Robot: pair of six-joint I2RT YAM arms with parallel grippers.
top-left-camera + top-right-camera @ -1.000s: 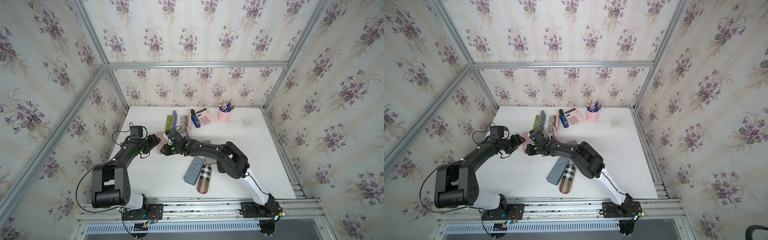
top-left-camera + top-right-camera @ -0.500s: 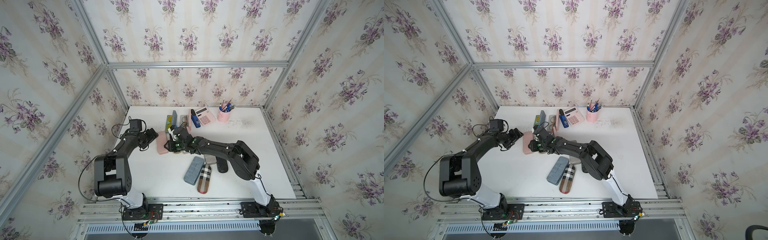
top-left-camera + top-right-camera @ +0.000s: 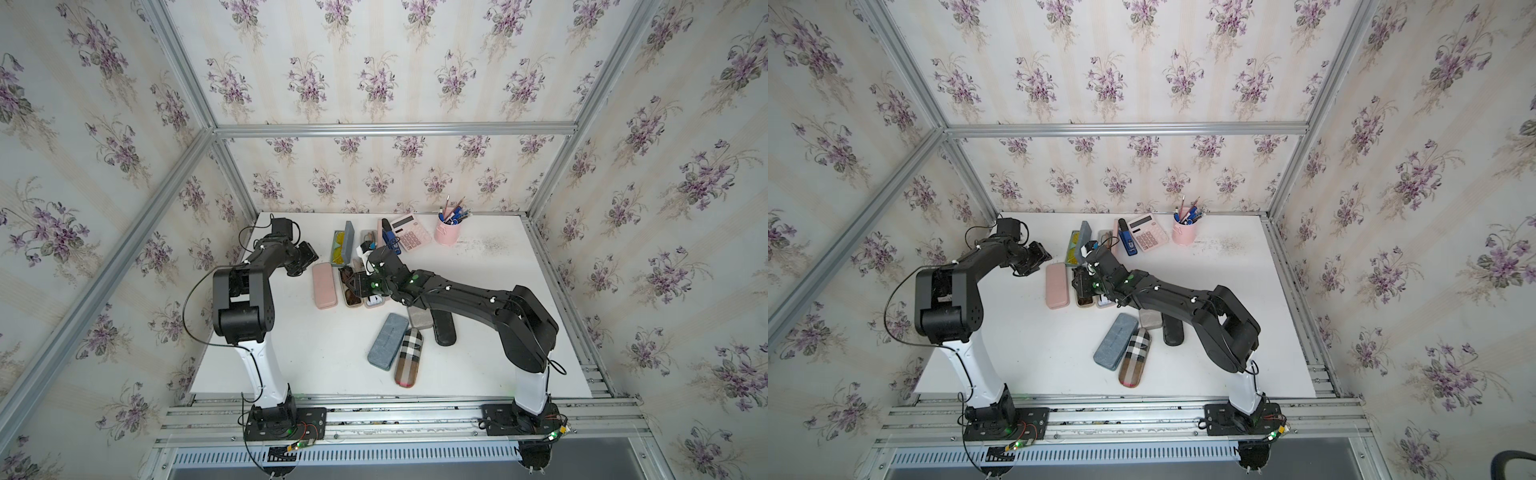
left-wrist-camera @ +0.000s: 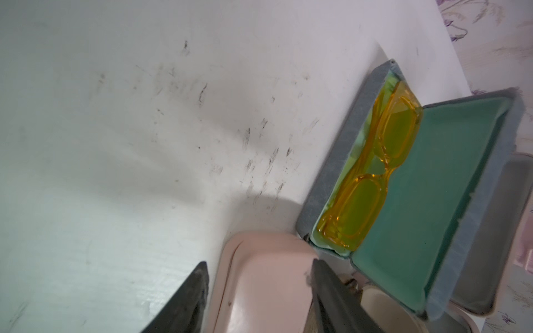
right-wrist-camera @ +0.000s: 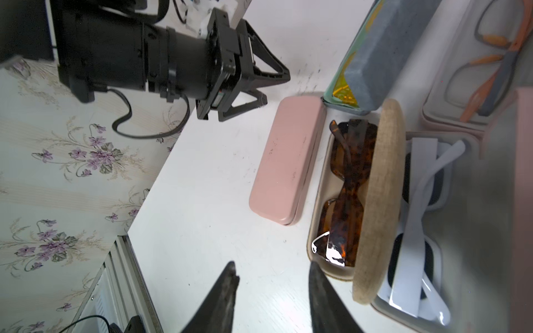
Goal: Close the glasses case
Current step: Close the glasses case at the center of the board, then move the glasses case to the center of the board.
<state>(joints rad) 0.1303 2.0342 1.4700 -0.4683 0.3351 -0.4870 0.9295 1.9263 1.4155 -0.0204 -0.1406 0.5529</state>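
Room: walls in violet-sprig wallpaper [image 3: 374, 75], alu frame [image 3: 395, 129] at corners.
Counter [image 3: 324, 357]: white, flat, dark scuffs twd back.
L tool [image 5: 277, 88]: jaws apart, empty, near far end of pink case [image 3: 324, 286], not touching.
R tool [image 5: 271, 265]: jaws apart, empty, high over open beige case.
Pink case: shut, flat, left of centre, just beside open beige case [image 5: 377, 201] w/ tortoise specs [image 5: 349, 184].
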